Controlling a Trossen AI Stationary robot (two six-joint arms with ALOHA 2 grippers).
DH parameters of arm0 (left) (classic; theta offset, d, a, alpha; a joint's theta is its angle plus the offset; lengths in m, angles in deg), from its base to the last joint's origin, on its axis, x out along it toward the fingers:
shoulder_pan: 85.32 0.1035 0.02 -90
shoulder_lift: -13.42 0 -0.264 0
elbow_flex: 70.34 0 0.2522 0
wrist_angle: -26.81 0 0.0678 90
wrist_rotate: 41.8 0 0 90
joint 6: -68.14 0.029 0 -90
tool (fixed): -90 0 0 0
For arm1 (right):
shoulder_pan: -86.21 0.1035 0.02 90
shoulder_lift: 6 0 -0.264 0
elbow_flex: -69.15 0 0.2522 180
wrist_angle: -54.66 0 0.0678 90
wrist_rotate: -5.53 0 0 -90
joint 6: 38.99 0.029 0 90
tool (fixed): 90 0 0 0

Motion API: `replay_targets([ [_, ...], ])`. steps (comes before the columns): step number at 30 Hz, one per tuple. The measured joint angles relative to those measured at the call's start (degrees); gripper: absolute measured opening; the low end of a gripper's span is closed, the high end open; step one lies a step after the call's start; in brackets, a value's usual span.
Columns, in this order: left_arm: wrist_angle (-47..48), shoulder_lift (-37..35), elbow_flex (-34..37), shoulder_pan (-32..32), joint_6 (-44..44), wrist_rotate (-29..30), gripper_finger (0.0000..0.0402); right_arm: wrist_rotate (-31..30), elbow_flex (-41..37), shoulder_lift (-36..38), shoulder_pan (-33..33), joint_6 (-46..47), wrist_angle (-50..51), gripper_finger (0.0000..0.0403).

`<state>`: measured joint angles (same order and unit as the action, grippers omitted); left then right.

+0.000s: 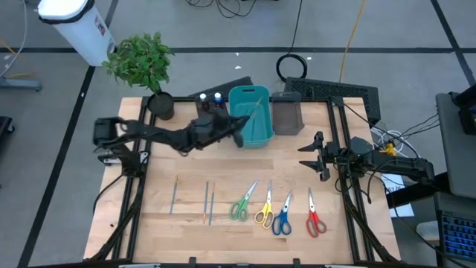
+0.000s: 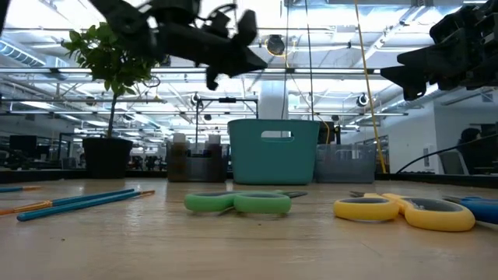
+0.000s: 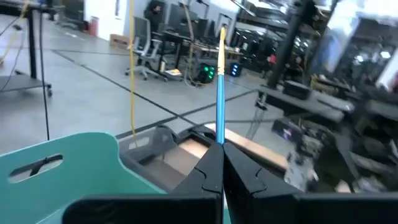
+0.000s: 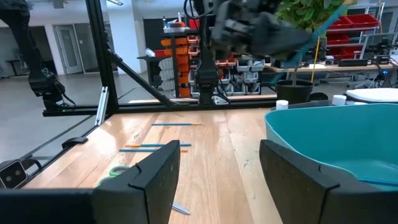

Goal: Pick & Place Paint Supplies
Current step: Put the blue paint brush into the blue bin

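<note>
A thin blue-handled paintbrush (image 3: 220,87) is pinched between the closed fingers (image 3: 208,168) of the left gripper (image 1: 236,128), its shaft pointing out past the fingertips with a pale tip at the far end. The left gripper is held in the air over the near rim of the teal plastic bin (image 1: 251,115), and the brush is seen slanting across the bin's opening in the high view. The left arm is stretched from the left side of the pale wooden counter (image 1: 223,231) towards the bin.

The fingers (image 4: 155,171) of the right gripper (image 1: 318,157) are partly open with nothing between them; this gripper is held off to the right of the counter, well apart from the bin.

Just behind the left gripper, two small dark bottles (image 1: 210,97) with white and blue caps are standing beside the bin. A dark grey bin (image 1: 288,115) is set against the teal bin's right side. A potted green plant (image 1: 143,63) is placed at the back left corner.

On the front of the counter, three more thin brushes (image 1: 207,201) are laid side by side to the left. To their right, four scissors are lined up: green-handled scissors (image 1: 242,204), yellow-handled scissors (image 1: 265,208), blue-handled scissors (image 1: 282,218) and red-handled scissors (image 1: 314,217).
</note>
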<state>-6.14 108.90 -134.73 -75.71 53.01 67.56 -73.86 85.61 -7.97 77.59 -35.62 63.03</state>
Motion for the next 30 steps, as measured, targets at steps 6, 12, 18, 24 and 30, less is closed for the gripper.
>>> replay_targets([
  [6, 0.3, 10.1, -6.5, 2.5, -3.7, 1.9, 0.0000, 0.0, 0.0, 0.0, 0.0, 0.0, 0.0, 0.0212],
  [12, -0.1, 15.2, -7.9, 4.6, -10.3, 6.1, 0.0006, 0.0, 0.0, 0.0, 0.0, 0.0, 0.0, 0.0212],
  [18, 1.6, 15.9, -7.9, 5.9, -16.5, 6.9, 0.0043, 0.0, 0.0, 0.0, 0.0, 0.0, 0.0, 0.0212],
  [24, 0.1, 15.9, -7.9, 6.1, -11.7, 5.5, 0.0126, 0.0, 0.0, 0.0, 0.0, 0.0, 0.0, 0.0212],
  [30, 6.4, 10.2, -7.9, 5.8, 1.2, 0.3, 0.0204, 0.0, 0.0, 0.0, 0.0, 0.0, 0.0, 0.0212],
])
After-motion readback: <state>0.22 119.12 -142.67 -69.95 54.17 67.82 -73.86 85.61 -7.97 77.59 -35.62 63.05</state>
